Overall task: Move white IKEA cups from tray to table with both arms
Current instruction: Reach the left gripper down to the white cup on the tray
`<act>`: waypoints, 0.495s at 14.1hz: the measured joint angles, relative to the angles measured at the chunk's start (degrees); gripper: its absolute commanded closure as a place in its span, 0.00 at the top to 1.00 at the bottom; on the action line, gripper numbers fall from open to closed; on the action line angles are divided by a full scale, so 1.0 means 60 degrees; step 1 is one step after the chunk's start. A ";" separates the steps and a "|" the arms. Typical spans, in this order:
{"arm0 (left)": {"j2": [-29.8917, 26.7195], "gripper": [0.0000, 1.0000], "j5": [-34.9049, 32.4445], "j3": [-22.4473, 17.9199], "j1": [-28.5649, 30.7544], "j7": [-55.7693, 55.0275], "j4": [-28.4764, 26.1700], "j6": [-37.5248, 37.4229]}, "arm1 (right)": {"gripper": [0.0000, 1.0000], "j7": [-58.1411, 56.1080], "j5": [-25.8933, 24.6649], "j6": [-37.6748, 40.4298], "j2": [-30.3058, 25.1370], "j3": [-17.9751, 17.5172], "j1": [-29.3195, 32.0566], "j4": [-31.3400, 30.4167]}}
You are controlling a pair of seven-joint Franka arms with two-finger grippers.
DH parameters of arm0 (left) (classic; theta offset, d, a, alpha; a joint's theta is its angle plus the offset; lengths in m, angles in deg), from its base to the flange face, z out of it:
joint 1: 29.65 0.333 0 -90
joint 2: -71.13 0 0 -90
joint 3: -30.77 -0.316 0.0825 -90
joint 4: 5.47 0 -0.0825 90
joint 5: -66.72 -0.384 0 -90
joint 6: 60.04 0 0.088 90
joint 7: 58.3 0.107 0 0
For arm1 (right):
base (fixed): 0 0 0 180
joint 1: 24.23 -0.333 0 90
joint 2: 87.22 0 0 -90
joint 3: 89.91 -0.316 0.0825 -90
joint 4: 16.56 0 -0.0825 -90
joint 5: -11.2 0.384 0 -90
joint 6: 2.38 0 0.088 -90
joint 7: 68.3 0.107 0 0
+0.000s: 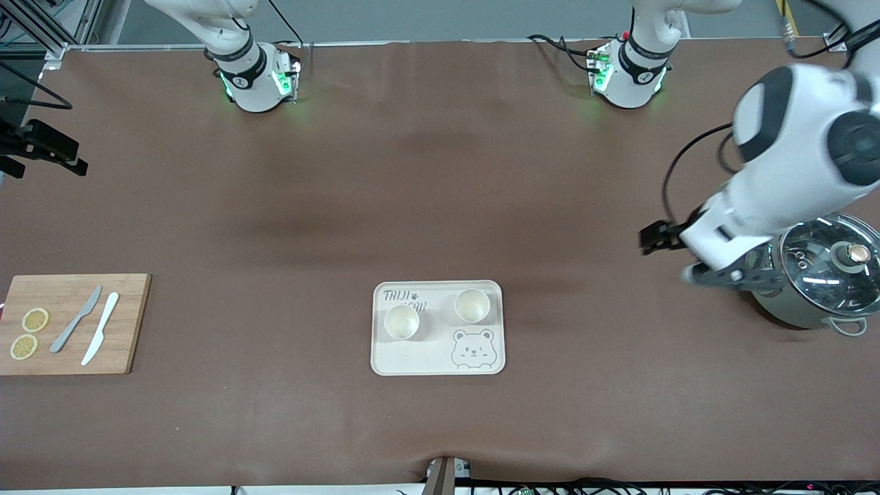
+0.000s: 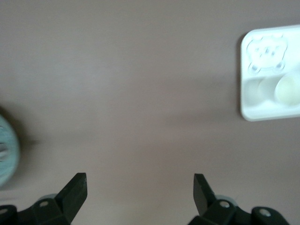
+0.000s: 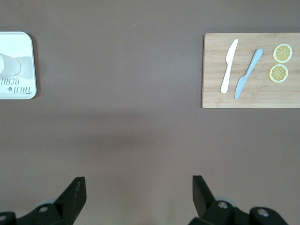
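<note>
While both white IKEA cups [image 1: 401, 322] [image 1: 472, 306] sit upright on the tray [image 1: 438, 361], nothing of the job looks done yet, as far as I can judge: each one has to be lifted off and set on the brown worktop [image 1: 412, 192]. That tray lies near the middle of the worktop, toward the front camera, with the cup by the lettering a little nearer to the right arm's end and the other just above the bear drawing. Over by the steel pot with a glass lid [image 1: 818, 275], the left end effector [image 2: 139, 187] hangs above bare worktop with its fingers spread wide and nothing between them; the tray shows well off from it in its wrist view. From its own wrist camera, the right end effector [image 3: 138, 190] is likewise spread apart and empty, hovering over open worktop between the tray and the wooden cutting board [image 1: 72, 323], which carries two knives [image 1: 89, 326] and two lemon slices [image 1: 29, 333]. Both arms seem well apart from the cups, so I'd say the reach has barely begun.
</note>
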 measured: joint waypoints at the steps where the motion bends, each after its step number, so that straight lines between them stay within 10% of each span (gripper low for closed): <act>1: 0.0608 1.00 -0.0087 -0.0003 -0.0302 -0.0521 0.0520 0.0038 | 1.00 0.0000 0.0000 0.0003 0.0002 0.0000 -0.0001 0.0000; 7: 0.3240 1.00 -0.0238 -0.0026 -0.1456 -0.2752 0.1946 0.1586 | 1.00 0.0001 0.0000 0.0003 0.0104 -0.0004 -0.0055 0.0000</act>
